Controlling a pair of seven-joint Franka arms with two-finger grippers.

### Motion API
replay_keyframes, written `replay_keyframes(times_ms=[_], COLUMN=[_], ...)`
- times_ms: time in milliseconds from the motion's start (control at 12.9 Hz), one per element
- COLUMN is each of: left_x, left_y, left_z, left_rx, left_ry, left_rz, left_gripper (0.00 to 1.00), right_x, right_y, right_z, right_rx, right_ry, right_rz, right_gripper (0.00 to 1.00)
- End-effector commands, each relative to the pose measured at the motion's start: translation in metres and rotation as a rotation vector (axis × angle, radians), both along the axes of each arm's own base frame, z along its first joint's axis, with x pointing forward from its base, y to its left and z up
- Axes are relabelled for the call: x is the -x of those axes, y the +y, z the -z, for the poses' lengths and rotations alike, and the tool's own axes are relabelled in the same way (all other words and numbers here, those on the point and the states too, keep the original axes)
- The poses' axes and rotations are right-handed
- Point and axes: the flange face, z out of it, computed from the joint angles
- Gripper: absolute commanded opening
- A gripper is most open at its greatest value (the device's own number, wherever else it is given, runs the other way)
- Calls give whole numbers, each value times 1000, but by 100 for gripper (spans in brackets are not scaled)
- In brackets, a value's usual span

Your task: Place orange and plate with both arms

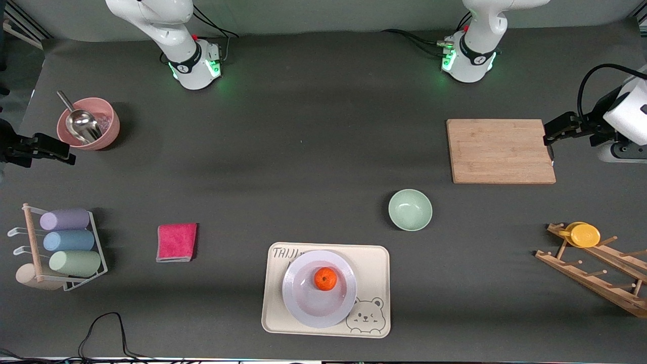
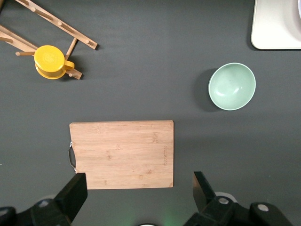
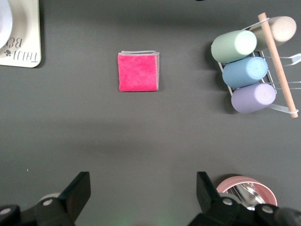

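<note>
On plate (image 1: 319,289), orange (image 1: 325,278).

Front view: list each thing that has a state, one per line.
orange: resting on the plate
plate: upright on the bear tray
green bowl: upright, empty
pink bowl: holds a metal scoop
pink cloth: folded
left hand: open, above the cutting board
right hand: open, holding nothing
</note>
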Motion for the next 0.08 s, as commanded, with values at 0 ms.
replay_keyframes(times_ms=[0], left_x=[7], left_y=[0], left_z=[-8], left_rx=[10], left_ry=[3], left_rz=[-3], left_gripper=[100], right_x=[7], right_y=[24], right_z=[1], right_rx=[-18], right_ry=[17], right_rz=[-2], right_gripper=[100])
